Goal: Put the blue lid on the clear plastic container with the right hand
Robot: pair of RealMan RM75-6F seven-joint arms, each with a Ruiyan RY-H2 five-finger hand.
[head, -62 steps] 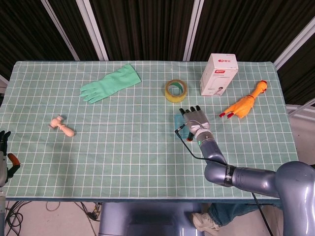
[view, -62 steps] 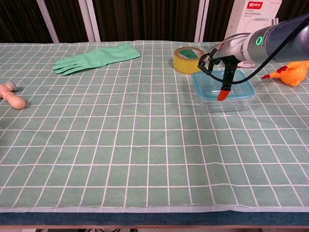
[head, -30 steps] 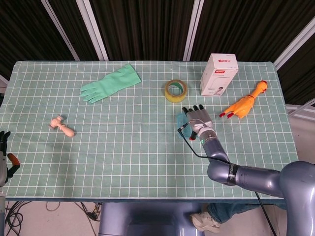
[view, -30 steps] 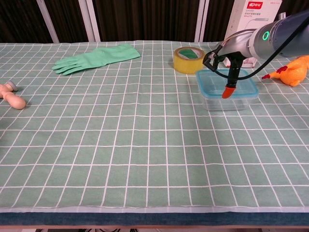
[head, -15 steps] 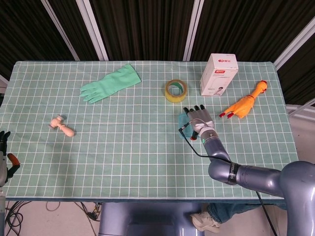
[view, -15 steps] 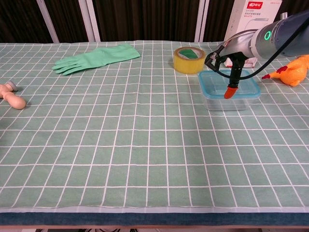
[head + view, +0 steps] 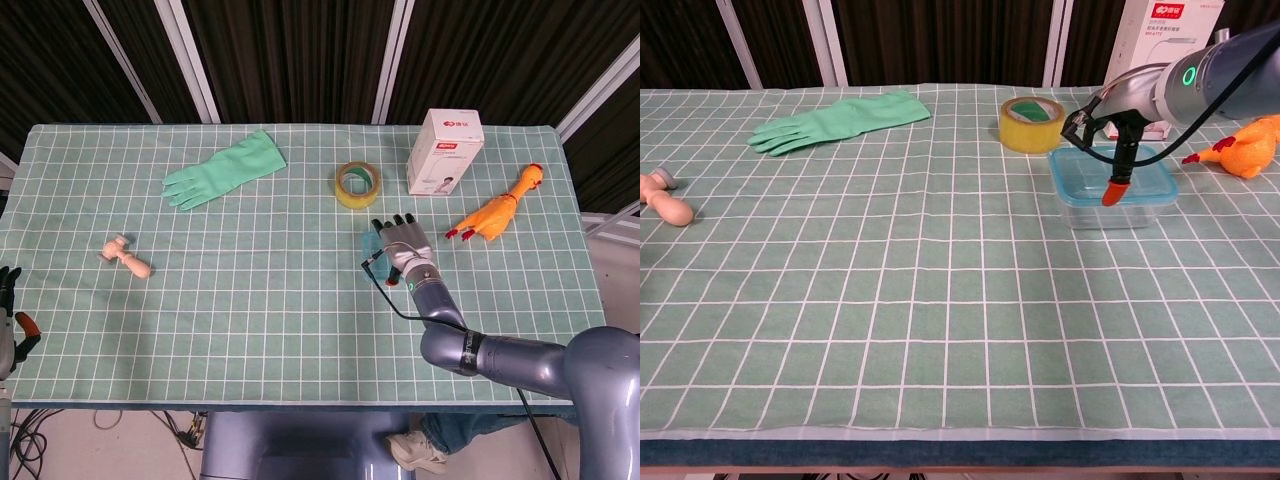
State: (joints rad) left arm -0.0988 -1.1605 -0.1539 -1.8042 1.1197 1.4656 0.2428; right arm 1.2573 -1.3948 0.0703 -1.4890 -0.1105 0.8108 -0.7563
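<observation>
Lid (image 7: pixel 1150 178) and box (image 7: pixel 1110 208) look as good as married: the blue lid sits flat across the top of the clear plastic box on the right of the table, just in front of the tape roll (image 7: pixel 1031 124), so what's left, I'd judge, is a firm press and letting go. Right hand (image 7: pixel 402 241) is tilted over it, thumb pointing down at the box, not gripping it.
</observation>
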